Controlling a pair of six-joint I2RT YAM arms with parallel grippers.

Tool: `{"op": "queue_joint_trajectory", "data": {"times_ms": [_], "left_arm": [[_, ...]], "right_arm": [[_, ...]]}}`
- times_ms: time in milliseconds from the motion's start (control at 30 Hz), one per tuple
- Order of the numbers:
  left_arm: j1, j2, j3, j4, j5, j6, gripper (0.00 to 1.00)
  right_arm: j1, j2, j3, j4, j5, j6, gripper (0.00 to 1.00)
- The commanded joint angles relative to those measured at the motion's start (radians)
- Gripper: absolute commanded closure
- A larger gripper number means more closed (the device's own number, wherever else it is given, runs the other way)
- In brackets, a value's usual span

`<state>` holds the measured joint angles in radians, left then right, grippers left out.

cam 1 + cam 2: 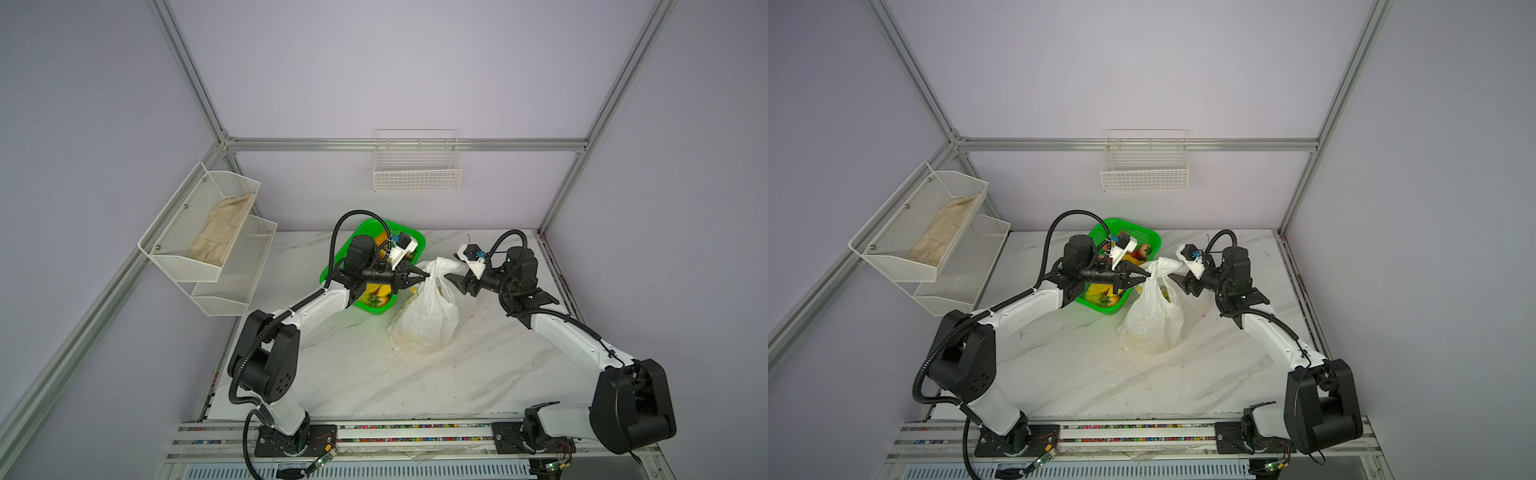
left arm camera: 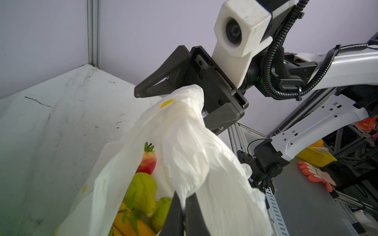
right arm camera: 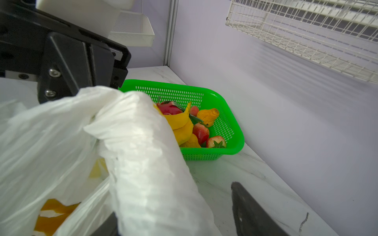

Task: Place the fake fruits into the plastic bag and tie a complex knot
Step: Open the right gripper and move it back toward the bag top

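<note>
The thin, crinkly, translucent white plastic bag stands near the middle of the white marble-patterned table. Its top is drawn up into a twisted white handle. The left gripper reaches in from the neck's 9 o'clock, jaws pressed together on that film. The right gripper sits at 3 o'clock with its jaws spread. As far as the wrist views show, it straddles the handle's end without pinching it. I see no finished knot.

Through a gap in the bag's mouth I can make out a red plastic strawberry and green plastic pears. The bright green mesh plastic basket, at the bag's 11 o'clock, holds more glossy fake fruits, so I'd say packing isn't complete.

What worries me:
- **Slipping or tearing:** the film is slick and thin, so a hard pull could slide it out of the left pinch or tear it.
- **A loose tie:** if the right jaws close on a single fold, the tie comes out loose.
- **Spilling:** a sideways tug with the mouth gaping could tip the bag and spill fruit.
- **Knocking the basket:** the left arm hangs over the basket and could knock it.
</note>
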<state>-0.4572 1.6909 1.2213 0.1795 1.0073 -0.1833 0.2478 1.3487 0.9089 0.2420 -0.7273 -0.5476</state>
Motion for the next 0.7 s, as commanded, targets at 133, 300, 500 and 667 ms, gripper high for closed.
{"op": "queue_joint_trajectory", "data": {"times_ms": [133, 300, 500, 667], "left_arm": [[0.009, -0.003, 0.091, 0.043, 0.02, -0.016, 1.0], [0.012, -0.005, 0.089, 0.044, 0.014, -0.015, 1.0], [0.034, -0.01, 0.083, 0.097, -0.009, -0.083, 1.0], [0.043, 0.01, 0.095, 0.108, -0.051, -0.11, 1.0]], "right_arm": [[-0.016, 0.018, 0.049, -0.01, -0.117, -0.049, 0.49], [-0.016, 0.019, 0.069, -0.053, -0.164, -0.012, 0.71], [-0.016, -0.05, 0.024, -0.205, -0.125, 0.116, 1.0], [-0.016, -0.17, -0.072, -0.232, -0.112, 0.315, 1.0]]}}
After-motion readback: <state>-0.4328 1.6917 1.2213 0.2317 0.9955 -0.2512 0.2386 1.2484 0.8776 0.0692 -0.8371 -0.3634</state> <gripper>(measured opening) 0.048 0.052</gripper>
